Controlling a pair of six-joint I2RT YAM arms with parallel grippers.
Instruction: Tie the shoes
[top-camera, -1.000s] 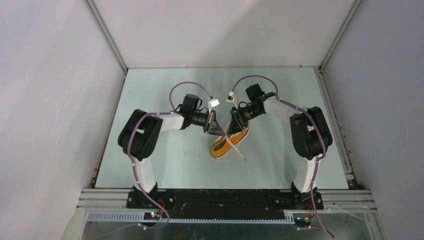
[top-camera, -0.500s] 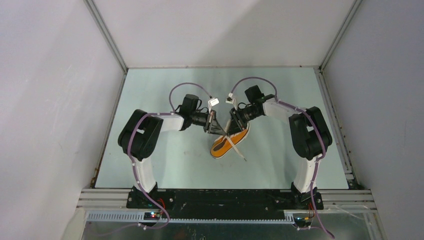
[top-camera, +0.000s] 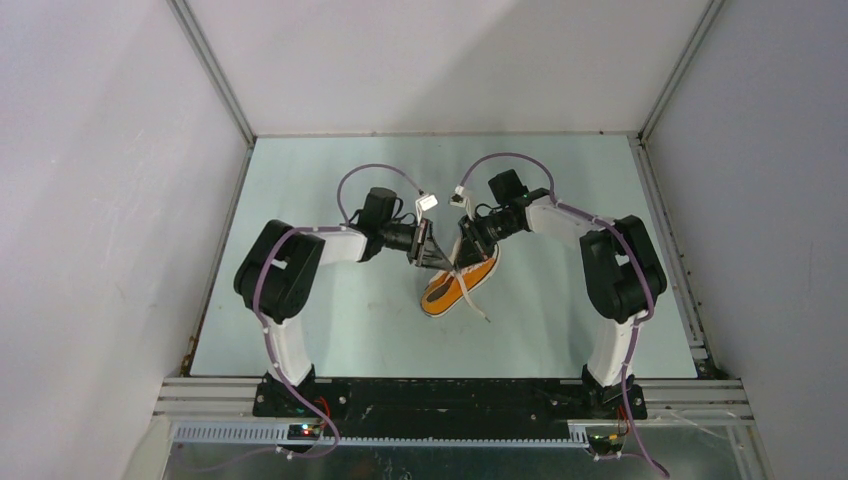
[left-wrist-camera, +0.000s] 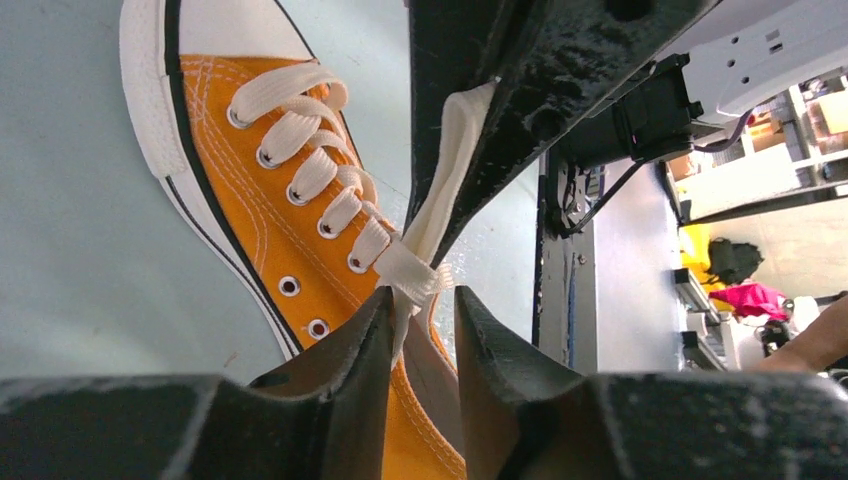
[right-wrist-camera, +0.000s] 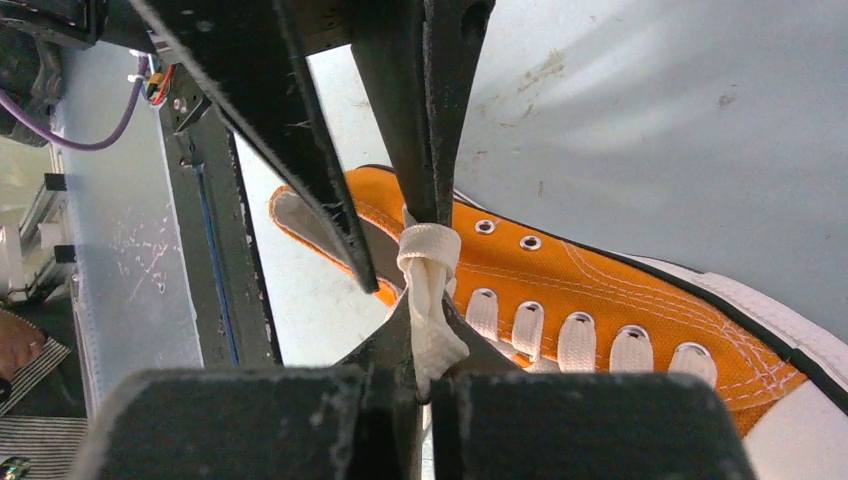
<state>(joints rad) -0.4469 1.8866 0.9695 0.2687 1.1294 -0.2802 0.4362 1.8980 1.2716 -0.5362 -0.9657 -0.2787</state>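
The orange sneaker (top-camera: 441, 297) sits upright on the pale table, white toe cap toward the arms. It also shows in the left wrist view (left-wrist-camera: 250, 200) and the right wrist view (right-wrist-camera: 620, 280). The white laces cross in a first knot (right-wrist-camera: 428, 250) above the top eyelets. My right gripper (right-wrist-camera: 425, 305) is shut on the lace (right-wrist-camera: 430, 335) just beside that knot. My left gripper (left-wrist-camera: 422, 295) faces it over the knot (left-wrist-camera: 408, 270), its jaws apart, with a lace strand lying against one finger (left-wrist-camera: 370, 330). From above the left gripper (top-camera: 440, 262) and the right gripper (top-camera: 466, 255) meet over the shoe's opening.
A loose lace tail (top-camera: 478, 305) trails from the shoe toward the near right. White walls with metal frame rails (top-camera: 215, 85) enclose the table on three sides. The black base rail (top-camera: 450, 395) runs along the near edge.
Both grippers and the shoe have stayed in place. The right gripper has shut on the lace and the left has opened.
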